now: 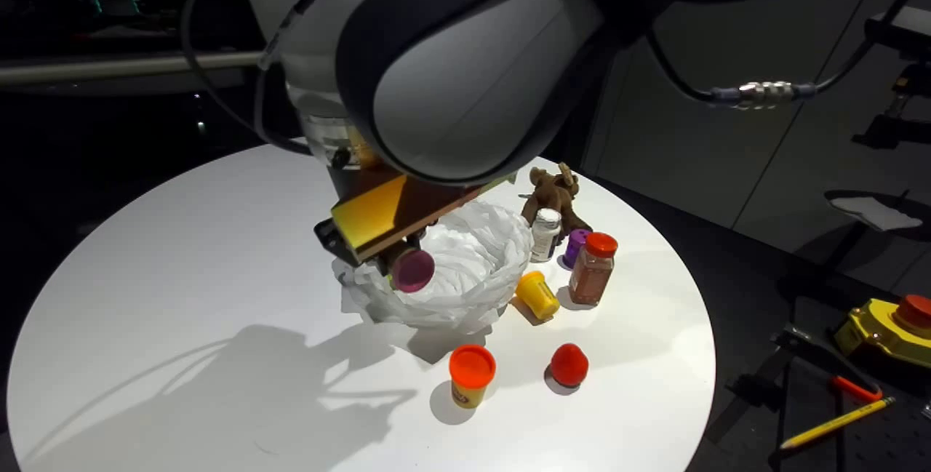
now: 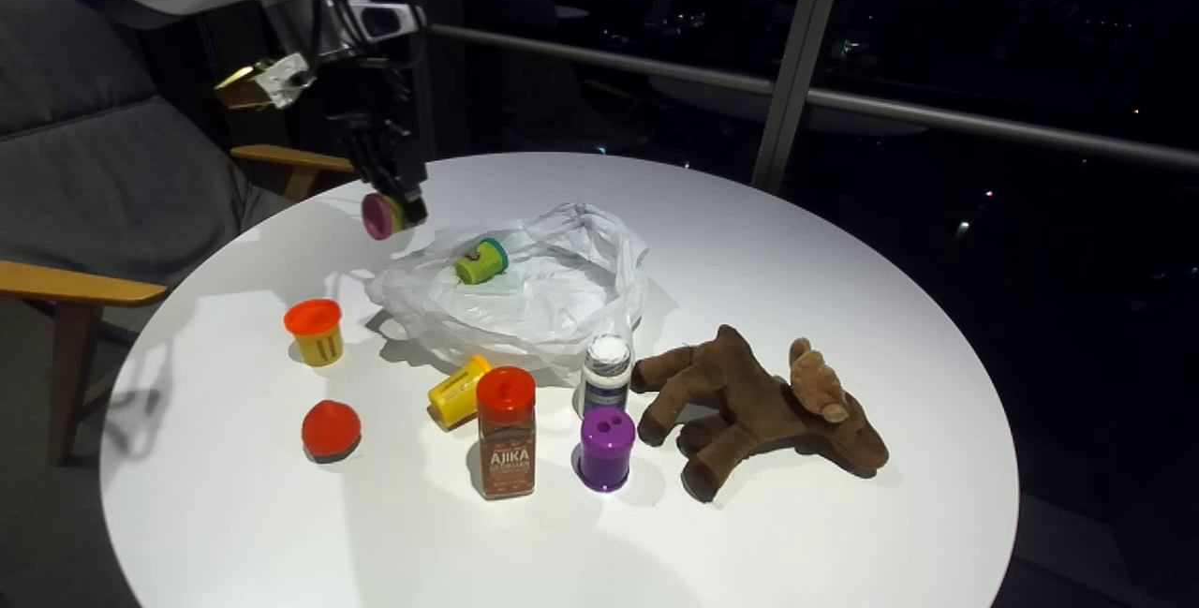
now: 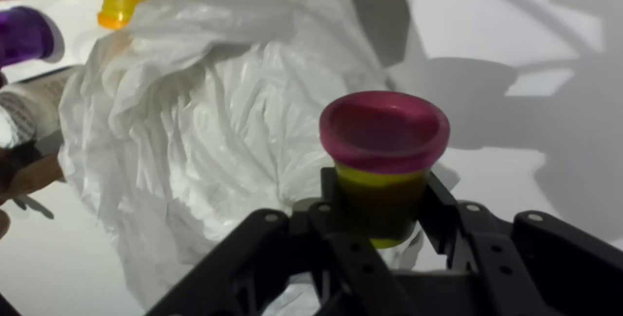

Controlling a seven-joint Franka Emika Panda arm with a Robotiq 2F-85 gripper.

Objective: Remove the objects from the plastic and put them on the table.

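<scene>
My gripper [image 3: 382, 199] is shut on a yellow-green tub with a pink lid [image 3: 384, 131], held tilted above the table beside the plastic's edge. In an exterior view this tub's pink lid [image 2: 378, 216] hangs left of the crumpled white plastic [image 2: 553, 299]. On the plastic lies a green tub with a teal lid [image 2: 481, 261]. Around it on the white table [image 2: 806, 542] are an orange-lidded tub [image 2: 316, 332], a red piece [image 2: 330, 430], a yellow tub [image 2: 457, 394], a red-capped brown bottle [image 2: 508, 439], a white bottle [image 2: 606, 383], a purple container [image 2: 607, 451] and a brown animal figure [image 2: 749, 402].
A grey chair with wooden arms [image 2: 80, 282] stands close to the table's edge. Off the table in an exterior view, a dark stand carries a yellow box with a red button [image 1: 891, 330] and a pencil [image 1: 836, 422]. The arm blocks part of that view.
</scene>
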